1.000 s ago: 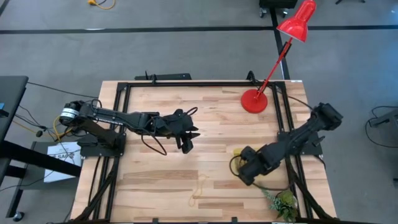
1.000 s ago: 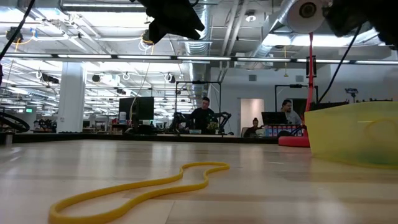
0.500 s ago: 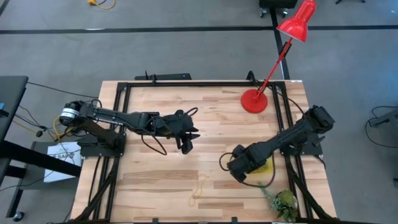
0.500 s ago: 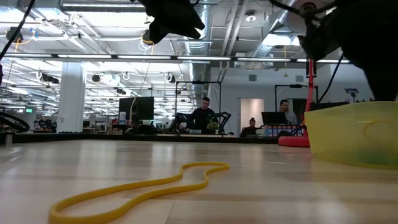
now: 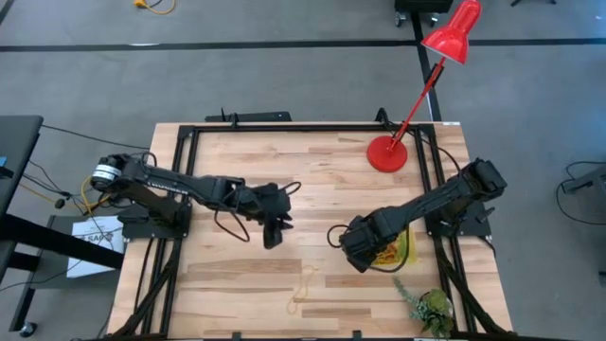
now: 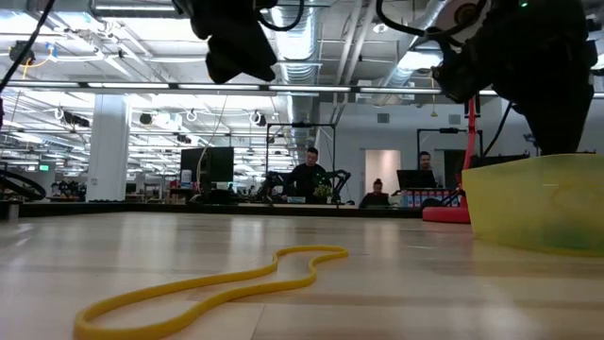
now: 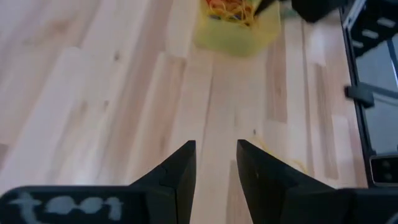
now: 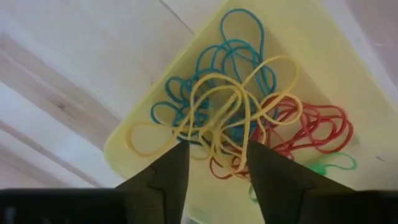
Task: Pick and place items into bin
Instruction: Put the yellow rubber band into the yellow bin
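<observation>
Over the yellow bin: right gripper, jaws apart, hovering over tangled rubber bands inside, near the right edge. One yellow rubber band lying by the front edge. Left gripper mid-table, jaws apart, empty.

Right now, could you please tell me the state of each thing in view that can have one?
Right pincer: open, empty, above the bin.
Left pincer: open, empty, above bare table.
Bin: upright, holding a tangle of bands.
Bands in bin: piled, blue, yellow, red, green.
Yellow band: loose, flat on the table, outside the bin.
Red lamp: standing upright; cannot tell if lit.
</observation>
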